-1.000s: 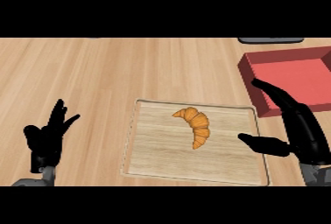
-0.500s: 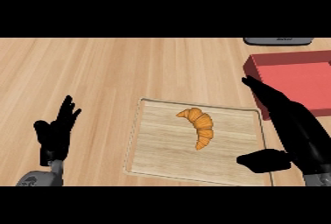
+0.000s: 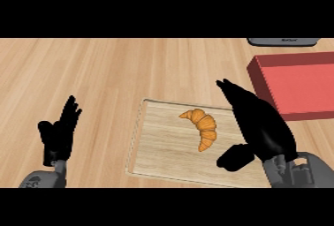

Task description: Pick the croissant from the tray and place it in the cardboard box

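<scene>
Over on the left, the left hand (image 3: 57,137) sits low near the near edge of the wooden counter (image 3: 130,66), fingers straight and pointing away, thumb out to the side, holding nothing and resting well apart from everything else. Moving right, there's the tray (image 3: 160,154), a pale wooden board with a raised rim, lying flat on the counter in the middle of the scene. And on it, the croissant (image 3: 203,127), golden orange, curved, one end pointing toward the far left of the tray and the other tapering down toward the near side; it lies around the middle of the tray, untouched. Just to its right comes the right hand (image 3: 257,126), big in view, hanging over the tray's right edge, fingers straight and held together, stretched toward the far side, thumb sticking out below toward the croissant's near tip. Nothing pinched there, the palm is bare, and a sliver of tray shows between hand and pastry. Farther right and toward the far side sits the cardboard box (image 3: 297,84), red, open-topped, on the counter just beyond the tray's far right corner. At the far edge above it, a dark grey object (image 3: 282,41) peeks in, too cut off to identify.
</scene>
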